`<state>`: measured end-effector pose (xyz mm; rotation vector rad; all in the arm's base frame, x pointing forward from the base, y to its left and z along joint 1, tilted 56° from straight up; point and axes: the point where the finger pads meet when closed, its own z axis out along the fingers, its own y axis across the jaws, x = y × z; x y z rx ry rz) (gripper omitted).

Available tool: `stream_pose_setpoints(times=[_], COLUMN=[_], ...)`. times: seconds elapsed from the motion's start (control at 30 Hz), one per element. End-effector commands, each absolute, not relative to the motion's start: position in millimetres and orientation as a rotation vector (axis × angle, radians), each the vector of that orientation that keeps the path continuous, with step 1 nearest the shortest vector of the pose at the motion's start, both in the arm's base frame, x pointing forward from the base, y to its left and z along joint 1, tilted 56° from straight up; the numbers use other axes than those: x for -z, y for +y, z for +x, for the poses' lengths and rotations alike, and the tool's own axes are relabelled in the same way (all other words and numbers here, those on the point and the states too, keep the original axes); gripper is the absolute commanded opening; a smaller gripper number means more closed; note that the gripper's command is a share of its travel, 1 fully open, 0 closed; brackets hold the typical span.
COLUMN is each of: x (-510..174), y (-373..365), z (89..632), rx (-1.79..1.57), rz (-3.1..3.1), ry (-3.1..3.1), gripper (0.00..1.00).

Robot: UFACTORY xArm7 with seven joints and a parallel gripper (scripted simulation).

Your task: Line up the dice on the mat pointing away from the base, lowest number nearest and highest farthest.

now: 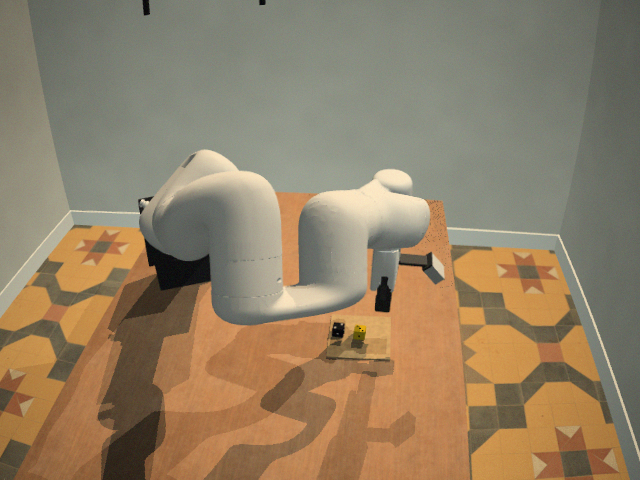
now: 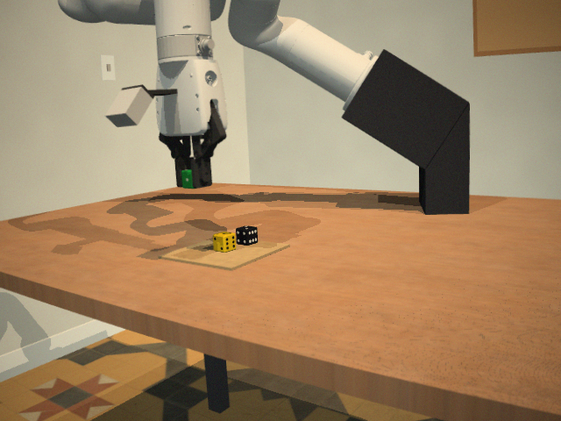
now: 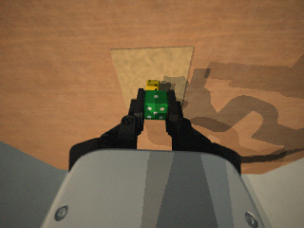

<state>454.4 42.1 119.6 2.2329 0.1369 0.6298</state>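
My gripper is shut on a green die and holds it high above the table, close to one edge of the mat. The tan mat lies flat on the wooden table. A yellow die and a black die stand on the mat side by side, a little apart. The black die is hidden in the wrist view. The green die is hidden behind the fingers in the top view.
The robot's black base block stands at the back of the table. The arm's big white links hang high over the table's middle. A grey camera box sticks out from the wrist. The table's right edge is near the mat.
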Motion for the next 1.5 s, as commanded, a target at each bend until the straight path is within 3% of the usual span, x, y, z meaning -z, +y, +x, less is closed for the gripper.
stream_pose_setpoints(times=[0.0,0.67,1.47], x=[-120,-116,-67], y=[45,40,-16], z=[456,459,501], rx=[-0.643,-0.643,-0.643], rz=[2.232,2.232,2.232], ry=[0.12,0.121,0.121], gripper=[0.21,0.21,0.21])
